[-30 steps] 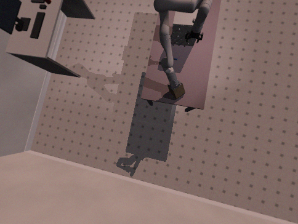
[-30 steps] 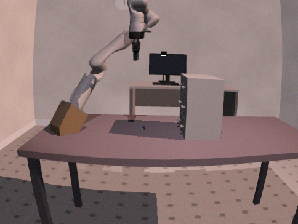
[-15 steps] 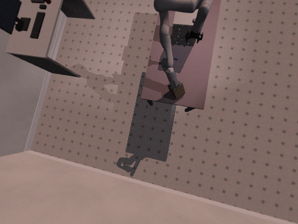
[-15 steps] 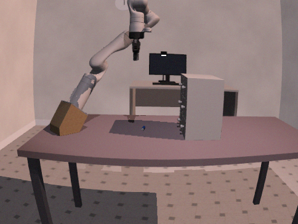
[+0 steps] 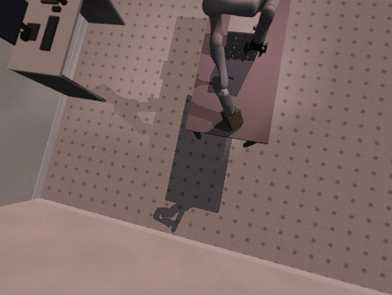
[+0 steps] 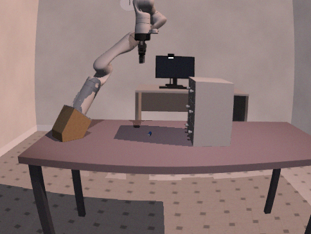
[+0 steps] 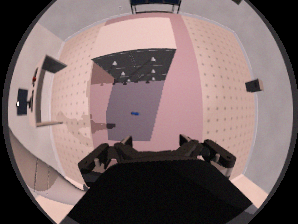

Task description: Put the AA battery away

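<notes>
Your hand (image 5: 256,48) (image 6: 141,59) (image 7: 155,140) is wide open above the counter (image 5: 259,109) (image 6: 154,157) (image 7: 181,100), so gently pull out the chest's (image 5: 241,46) (image 6: 212,112) (image 7: 135,65) right drawer first, leaving the blue battery (image 5: 231,78) (image 6: 150,133) (image 7: 135,113) lying before the chest.

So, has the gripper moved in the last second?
No visible shift: in the exterior view, the gripper hangs left of the monitor, as before.
</notes>
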Robot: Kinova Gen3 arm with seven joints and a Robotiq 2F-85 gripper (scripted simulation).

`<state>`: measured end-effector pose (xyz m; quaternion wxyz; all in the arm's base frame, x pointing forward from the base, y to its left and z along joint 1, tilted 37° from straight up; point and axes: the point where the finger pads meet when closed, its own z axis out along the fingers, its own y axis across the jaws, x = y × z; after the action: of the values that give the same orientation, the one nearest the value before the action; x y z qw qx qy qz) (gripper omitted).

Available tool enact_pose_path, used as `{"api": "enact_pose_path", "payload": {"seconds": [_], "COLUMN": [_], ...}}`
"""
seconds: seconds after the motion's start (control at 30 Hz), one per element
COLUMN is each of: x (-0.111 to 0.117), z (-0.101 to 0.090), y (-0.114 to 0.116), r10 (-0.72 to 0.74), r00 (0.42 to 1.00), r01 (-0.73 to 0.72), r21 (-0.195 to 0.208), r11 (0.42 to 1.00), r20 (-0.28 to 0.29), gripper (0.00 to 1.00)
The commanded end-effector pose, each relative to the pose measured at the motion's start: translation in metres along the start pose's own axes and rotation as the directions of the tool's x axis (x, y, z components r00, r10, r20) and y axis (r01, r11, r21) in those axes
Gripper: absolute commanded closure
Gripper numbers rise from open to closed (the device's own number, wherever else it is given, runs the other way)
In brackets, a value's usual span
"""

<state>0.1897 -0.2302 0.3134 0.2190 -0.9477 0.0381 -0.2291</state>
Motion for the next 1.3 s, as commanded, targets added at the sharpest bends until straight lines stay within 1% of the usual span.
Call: {"api": "enact_pose_path", "payload": {"seconds": [0.0,0.3,0.73,1.0,1.27], "x": [0.0,0.0,0.001,0.003,0.004], "z": [0.0,0.001,0.005,0.009,0.014], "y": [0.0,0.0,0.0,0.0,0.0], "r10": [-0.004,-0.029,-0.111,-0.209,-0.319], "r00": [1.0,1.0,0.994,0.978,0.948], "r01": [0.004,0.029,0.111,0.209,0.319], "r21": [-0.001,-0.001,-0.001,-0.001,-0.001], "r11": [1.0,1.0,0.994,0.978,0.948], "r20": [-0.001,-0.001,-0.001,-0.001,-0.001], "gripper": [0.0,0.0,0.0,0.0,0.0]}}
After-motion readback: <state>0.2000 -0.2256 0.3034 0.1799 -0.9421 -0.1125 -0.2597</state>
